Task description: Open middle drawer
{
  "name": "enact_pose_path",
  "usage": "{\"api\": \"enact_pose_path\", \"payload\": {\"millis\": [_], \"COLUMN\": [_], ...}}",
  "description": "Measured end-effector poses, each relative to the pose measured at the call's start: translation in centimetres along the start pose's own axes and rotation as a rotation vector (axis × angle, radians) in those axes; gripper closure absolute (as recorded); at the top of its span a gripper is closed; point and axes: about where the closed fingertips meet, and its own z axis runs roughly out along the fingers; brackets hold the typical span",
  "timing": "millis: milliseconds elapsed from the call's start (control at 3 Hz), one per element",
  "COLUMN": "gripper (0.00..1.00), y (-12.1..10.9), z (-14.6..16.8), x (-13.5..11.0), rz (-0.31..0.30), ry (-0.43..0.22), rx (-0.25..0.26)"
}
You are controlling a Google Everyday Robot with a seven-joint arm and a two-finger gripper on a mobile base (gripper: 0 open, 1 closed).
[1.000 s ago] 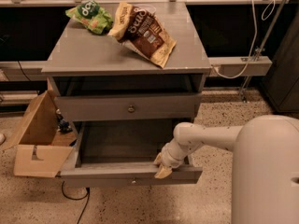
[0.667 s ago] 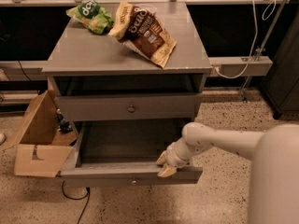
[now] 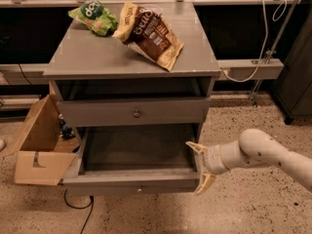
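Note:
The middle drawer (image 3: 139, 183) of the grey cabinet is pulled out, and its inside is bare. A small round knob (image 3: 139, 189) sits at the centre of its front. The drawer above it (image 3: 97, 112) is shut and has its own knob (image 3: 136, 113). My gripper (image 3: 200, 165) is at the open drawer's right front corner. Its cream fingers (image 3: 195, 147) are spread apart and hold nothing. Any drawer below the open drawer is hidden by it.
Two snack bags, a green one (image 3: 93, 16) and a brown one (image 3: 151, 33), lie on the cabinet top (image 3: 87, 57). An open cardboard box (image 3: 39, 150) stands on the floor at the cabinet's left. A cable (image 3: 73, 206) lies under the drawer front. A white cable (image 3: 261, 43) hangs at the right.
My gripper has moved right, from the front edge of the open drawer to its right corner, and its fingers now stand apart. The drawer stays pulled out.

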Motion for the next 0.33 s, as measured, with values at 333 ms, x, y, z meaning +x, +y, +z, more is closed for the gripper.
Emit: {"api": "enact_pose_path", "payload": {"millis": [333], "gripper": [0.00], "y": [0.23], "z": [-5.43], "x": [-0.84], "rz": [-0.034], "ry": [0.011], "rx": [0.080]}}
